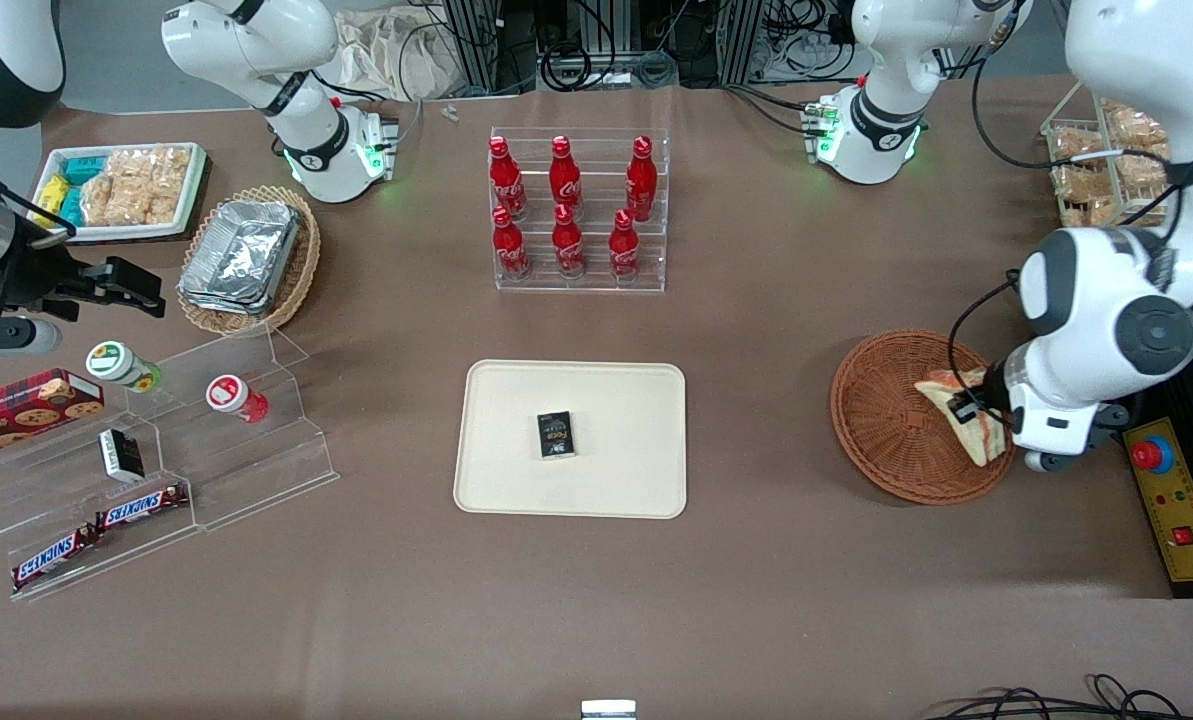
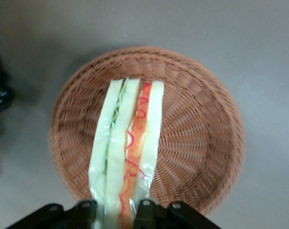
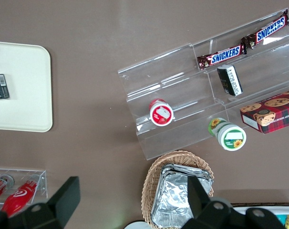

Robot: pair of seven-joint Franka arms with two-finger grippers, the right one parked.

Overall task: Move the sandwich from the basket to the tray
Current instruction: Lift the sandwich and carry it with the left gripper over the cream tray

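The sandwich [image 1: 974, 418], a wedge of white bread with pink-orange and green filling, is held over the round reddish-brown wicker basket [image 1: 881, 415] at the working arm's end of the table. My left gripper [image 1: 991, 425] is shut on the sandwich; in the left wrist view the black fingers [image 2: 145, 210] clamp its near end, and the sandwich [image 2: 128, 143] hangs above the basket [image 2: 197, 143]. The cream-beige tray [image 1: 616, 400] lies mid-table, toward the parked arm from the basket, with a small black box [image 1: 555, 435] on it.
A clear rack of red cola bottles [image 1: 571, 210] stands farther from the front camera than the tray. A yellow control box [image 1: 1181, 510] lies beside the basket. A tan basket of foil containers [image 1: 246, 255] and an acrylic snack stand [image 1: 156, 460] sit toward the parked arm's end.
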